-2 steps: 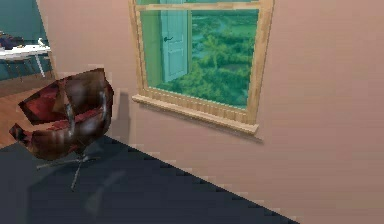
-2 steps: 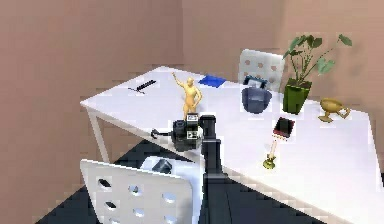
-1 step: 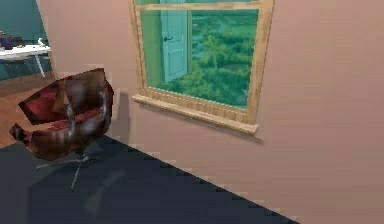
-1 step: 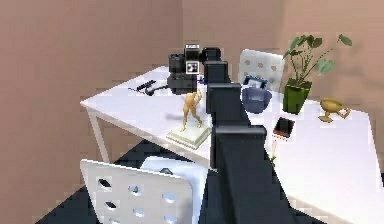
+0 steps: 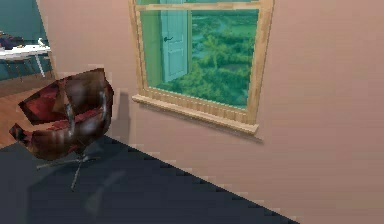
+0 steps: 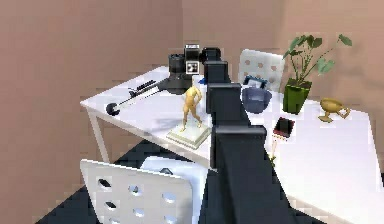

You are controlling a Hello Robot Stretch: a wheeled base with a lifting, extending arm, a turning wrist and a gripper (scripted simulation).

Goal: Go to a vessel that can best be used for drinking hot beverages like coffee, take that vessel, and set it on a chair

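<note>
Showing 1 armchair (image 5: 65, 115), 1 window (image 5: 200, 50), 1 statuette (image 6: 192, 108)

- The arm (image 6: 236, 140), a dark square bar, rises from the arm side view's bottom edge, stretched far out.
- Two white marker squares (image 6: 191, 62) stand at its far end.
- The gripper (image 6: 124, 101) points left of them; whether it holds anything cannot be told.

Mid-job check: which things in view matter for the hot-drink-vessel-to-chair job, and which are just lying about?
Job: dark blue vessel, likely the mug, on the white table; red armchair; near white chair; far white chair.
Lying about: gold statuette; potted plant; phone-like slab; gold ornament; window.
</note>
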